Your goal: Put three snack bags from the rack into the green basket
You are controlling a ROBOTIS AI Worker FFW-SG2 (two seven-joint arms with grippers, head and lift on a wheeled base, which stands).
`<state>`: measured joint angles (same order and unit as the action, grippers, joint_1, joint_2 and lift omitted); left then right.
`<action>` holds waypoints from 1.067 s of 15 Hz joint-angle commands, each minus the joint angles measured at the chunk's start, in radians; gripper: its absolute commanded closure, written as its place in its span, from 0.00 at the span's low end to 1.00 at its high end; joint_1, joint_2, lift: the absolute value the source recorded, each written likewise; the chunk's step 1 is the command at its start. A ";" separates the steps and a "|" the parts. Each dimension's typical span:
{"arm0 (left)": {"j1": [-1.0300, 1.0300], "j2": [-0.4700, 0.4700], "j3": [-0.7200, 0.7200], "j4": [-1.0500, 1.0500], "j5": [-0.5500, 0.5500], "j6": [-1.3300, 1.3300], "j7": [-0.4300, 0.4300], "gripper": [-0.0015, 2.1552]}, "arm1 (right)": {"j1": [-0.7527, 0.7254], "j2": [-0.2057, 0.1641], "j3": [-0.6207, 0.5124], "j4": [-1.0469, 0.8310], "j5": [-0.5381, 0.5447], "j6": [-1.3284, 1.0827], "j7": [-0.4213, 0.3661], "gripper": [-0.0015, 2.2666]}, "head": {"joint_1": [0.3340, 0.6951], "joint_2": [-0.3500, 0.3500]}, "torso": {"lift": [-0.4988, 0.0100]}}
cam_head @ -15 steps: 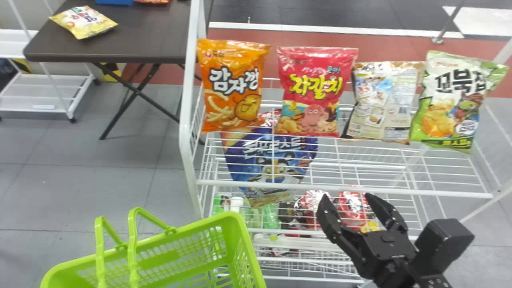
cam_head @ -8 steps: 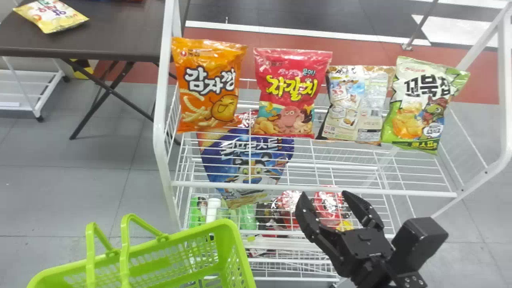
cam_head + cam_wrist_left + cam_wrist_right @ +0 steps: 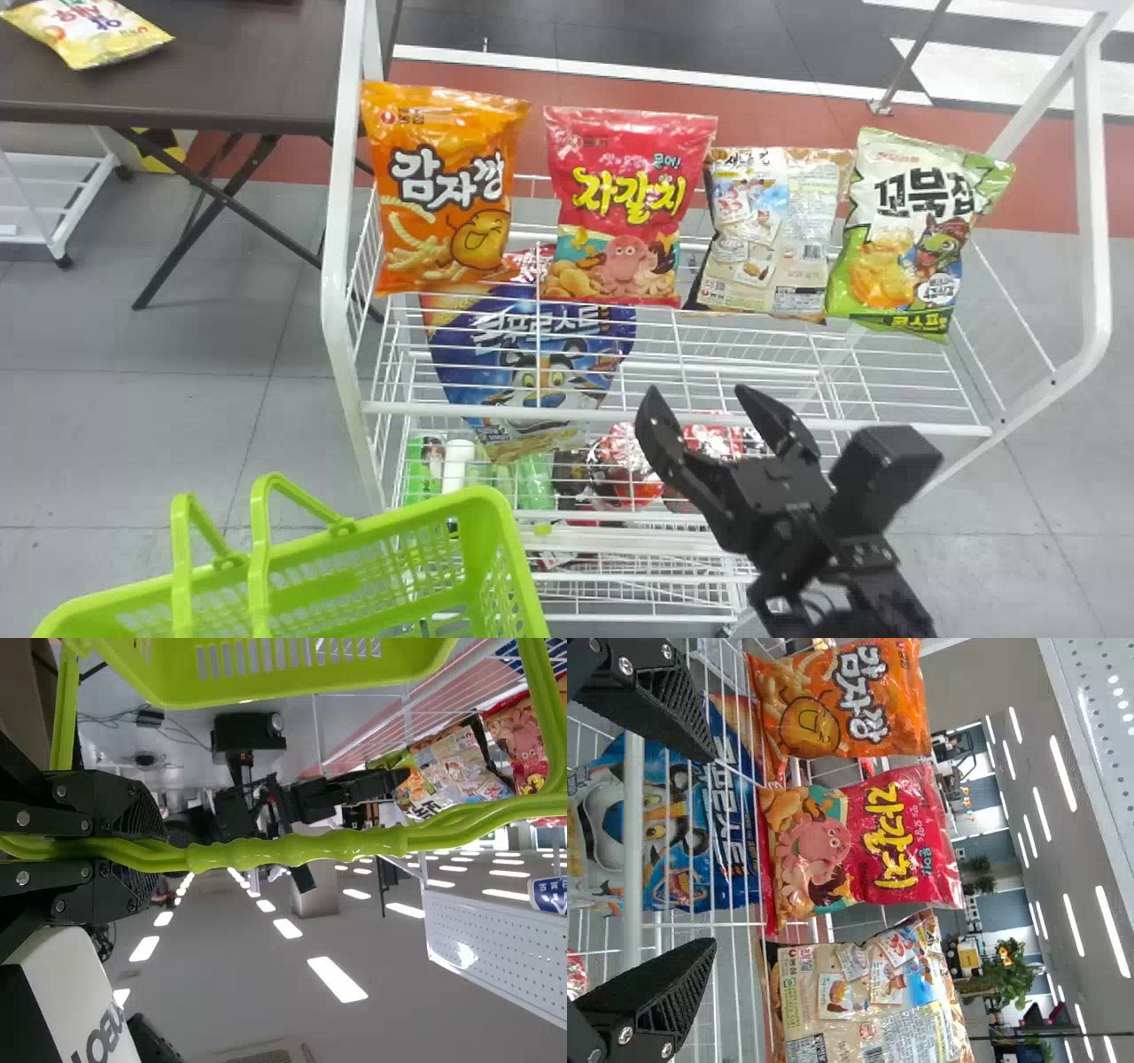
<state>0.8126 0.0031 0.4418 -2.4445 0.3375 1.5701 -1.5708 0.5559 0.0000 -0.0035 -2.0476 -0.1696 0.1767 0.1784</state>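
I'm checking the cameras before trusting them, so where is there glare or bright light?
Head view: white glints on the foil packs low in the rack; left wrist view: glaring ceiling lights and a glint on the white panel; right wrist view: ceiling lights again, slight sheen on the red bag.

We seem to be in a shop-like setup within a large hall: snack bags [image 3: 620, 190] line the back edge of the rack [image 3: 678, 418], a green basket [image 3: 499, 507] is near its front left corner, and we see strip lights [image 3: 337, 979] in rows across the ceiling [image 3: 239, 1001].
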 commanded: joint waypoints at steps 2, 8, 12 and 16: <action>-0.023 -0.006 0.003 0.004 -0.005 0.001 -0.010 1.00 | -0.185 0.001 -0.006 0.129 -0.018 0.080 -0.004 0.03 | 1.00 0.31 | 0.98; -0.046 -0.006 0.003 0.019 -0.009 0.001 -0.010 1.00 | -0.487 0.001 0.010 0.389 -0.010 0.077 -0.019 0.03 | 1.00 0.35 | 0.98; -0.044 -0.006 0.003 0.030 -0.009 0.001 -0.010 1.00 | -0.629 0.001 0.053 0.572 0.005 0.007 -0.039 0.04 | 1.00 0.39 | 0.98; -0.033 -0.006 0.005 0.032 -0.008 0.001 -0.010 1.00 | -0.662 0.001 0.072 0.627 0.010 0.010 -0.005 0.34 | 1.00 0.44 | 0.98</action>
<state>0.7751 0.0031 0.4459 -2.4131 0.3286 1.5701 -1.5708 -0.0983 0.0000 0.0652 -1.4339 -0.1627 0.1845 0.1594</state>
